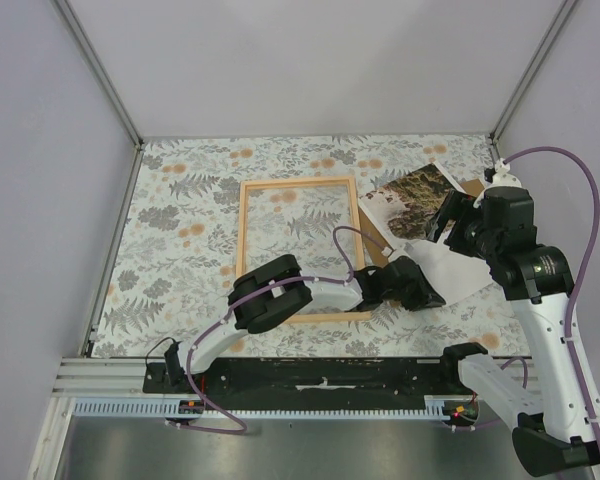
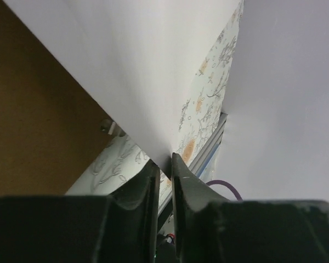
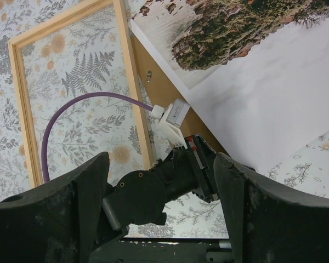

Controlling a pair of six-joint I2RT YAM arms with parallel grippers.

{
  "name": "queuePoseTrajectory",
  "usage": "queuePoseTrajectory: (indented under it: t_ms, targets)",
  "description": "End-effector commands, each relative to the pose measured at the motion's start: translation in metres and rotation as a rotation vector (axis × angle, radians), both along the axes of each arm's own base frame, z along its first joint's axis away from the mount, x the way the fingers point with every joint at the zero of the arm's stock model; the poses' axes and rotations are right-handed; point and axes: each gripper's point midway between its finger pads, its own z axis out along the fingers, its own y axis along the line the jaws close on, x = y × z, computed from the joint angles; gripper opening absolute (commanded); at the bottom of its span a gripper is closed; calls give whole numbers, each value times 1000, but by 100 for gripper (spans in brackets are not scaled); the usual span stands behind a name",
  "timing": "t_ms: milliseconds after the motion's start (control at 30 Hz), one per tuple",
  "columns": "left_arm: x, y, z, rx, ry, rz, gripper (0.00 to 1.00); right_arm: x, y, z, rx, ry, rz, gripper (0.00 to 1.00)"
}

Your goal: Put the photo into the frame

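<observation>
- Floral table cover (image 1: 180, 210): rectangular paper coast photo (image 1: 415, 200) lies right of thin light-wood frame (image 1: 242, 230).
- Left gripper (image 2: 164, 165) straddles its white corner, fingers nearly together; I cannot confirm clamping.
- Right gripper (image 3: 160, 164): fingers wide apart.

Worktop (image 1: 180, 200): covered by a pale cloth printed with grey ferns and orange flowers.
Backing board (image 3: 164, 93): flat, brown, lying on the worktop's right side, mostly covered; a small metal clip (image 3: 148, 76) sits near its edge.
Aluminium rail (image 1: 90, 375): runs along the near edge.
Walls (image 1: 310, 60): plain pale grey, with metal corner posts (image 1: 100, 75).
</observation>
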Motion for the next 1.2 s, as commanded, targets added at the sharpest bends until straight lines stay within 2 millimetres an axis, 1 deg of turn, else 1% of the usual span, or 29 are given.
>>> queuePoseTrajectory:
  t_ms: [0, 67, 100, 233, 333, 400, 467, 533, 567, 633, 767, 867, 933, 1000, 1100, 1133, 1167]
  targets:
    - [4, -18, 35, -57, -80, -26, 16, -1, -1, 5, -14, -21, 17, 84]
    - [1, -18, 39, -53, -103, -56, 6, -2, -3, 6, -30, -23, 14, 84]
    - [1, -16, 44, -48, -121, -75, 2, -2, -7, 6, -47, -24, 7, 84]
    - [-5, -5, 50, -13, -174, -154, 2, -2, -8, 2, -52, -14, -3, 84]
    - [-7, 9, 53, 33, -216, -219, 2, -1, -9, 0, -54, -12, -8, 84]
    - [-13, 18, 56, 53, -244, -280, 2, 0, -10, 1, -57, -14, -17, 84]
    - [-23, 31, 52, 80, -268, -341, 2, 2, -12, 1, -61, -18, -26, 84]
    - [-25, 49, 51, 120, -291, -367, 2, 4, -12, 1, -63, -18, -27, 84]
    - [-26, 60, 46, 151, -303, -376, 2, 5, -12, 0, -65, -13, -30, 84]
    - [-23, 82, 44, 207, -317, -381, 2, 7, -12, -2, -68, -5, -33, 84]
    - [-12, 129, 54, 266, -337, -365, 2, 11, -12, -6, -67, 1, -40, 85]
    - [-5, 165, 55, 318, -339, -362, 2, 14, -8, -12, -53, 6, -26, 85]
    - [-2, 186, 58, 362, -346, -370, 2, 17, -4, -17, -45, 13, -8, 85]
    - [1, 208, 65, 387, -346, -370, 2, 20, 0, -26, -38, 31, 12, 85]
    - [-2, 240, 64, 417, -321, -367, 2, 24, 9, -38, -9, 49, 46, 85]
    - [-6, 251, 61, 423, -303, -367, 2, 25, 14, -43, 5, 62, 68, 85]
    - [-6, 259, 61, 419, -290, -362, 2, 26, 16, -48, 11, 72, 77, 85]
